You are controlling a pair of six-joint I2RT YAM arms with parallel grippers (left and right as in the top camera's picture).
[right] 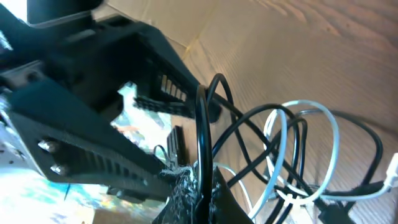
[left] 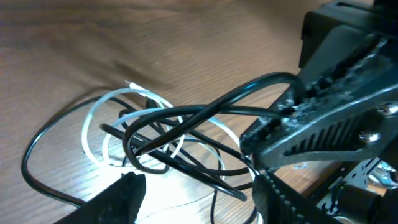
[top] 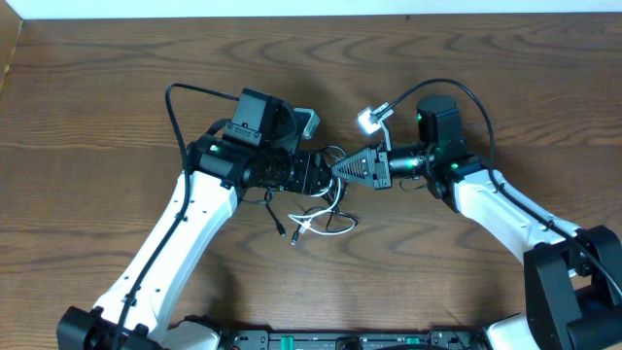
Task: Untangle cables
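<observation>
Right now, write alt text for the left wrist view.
The right gripper pinches a loop of the black cable, which is tangled with the looped white cable above a wooden table.

The black cable (left: 205,107) rises off the wooden counter (left: 74,50) in several overlapping loops. It is threaded through the flatter rings of the white cable (left: 85,127), which hangs above the surface. One black strand sweeps out in a wide arc to the left. At the right, the right gripper (left: 262,129), with ribbed dark fingers (left: 323,134), meets a raised black loop and seems to pinch it, though the contact is blurred. Along the bottom edge, the left gripper (left: 198,190) shows its two fingers (left: 121,196) spread apart, with the tangle lying between and beyond them.
</observation>
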